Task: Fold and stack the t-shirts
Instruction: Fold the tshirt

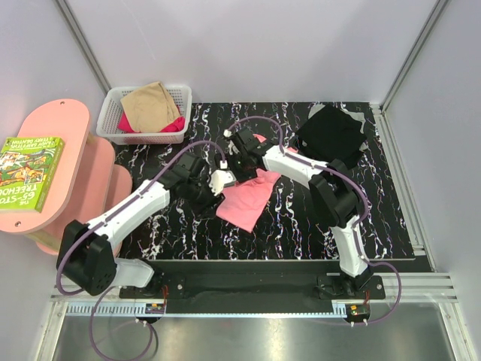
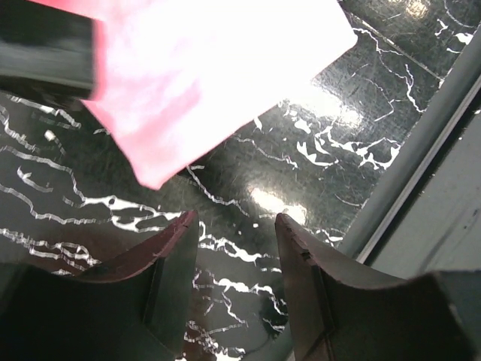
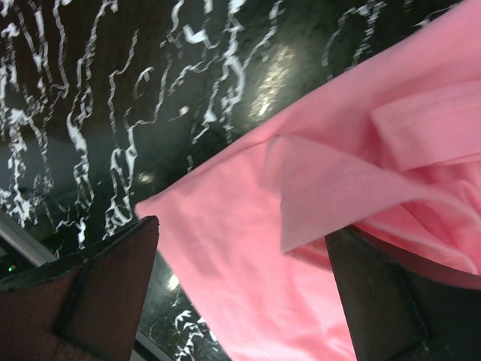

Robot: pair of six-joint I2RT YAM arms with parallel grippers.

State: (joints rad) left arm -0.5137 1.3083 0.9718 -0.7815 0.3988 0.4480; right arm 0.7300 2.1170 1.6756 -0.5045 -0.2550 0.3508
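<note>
A salmon pink t-shirt [image 1: 248, 199] lies partly folded in the middle of the black marbled mat. It fills much of the right wrist view [image 3: 338, 226] and shows at the top of the left wrist view [image 2: 218, 75]. A folded black t-shirt [image 1: 331, 134] lies at the mat's back right. A tan t-shirt [image 1: 150, 104] and a magenta one [image 1: 174, 125] lie in the white basket. My left gripper [image 1: 219, 183] is open and empty at the pink shirt's left edge, above bare mat [image 2: 234, 226]. My right gripper [image 1: 239, 156] is open above the pink shirt's middle, toward its left edge, with cloth between its spread fingers [image 3: 240, 248].
The white mesh basket [image 1: 120, 134] stands at the mat's back left corner. A pink rounded side table [image 1: 64, 124] with a green book [image 1: 28, 171] stands left of the mat. Grey walls close in the back and both sides.
</note>
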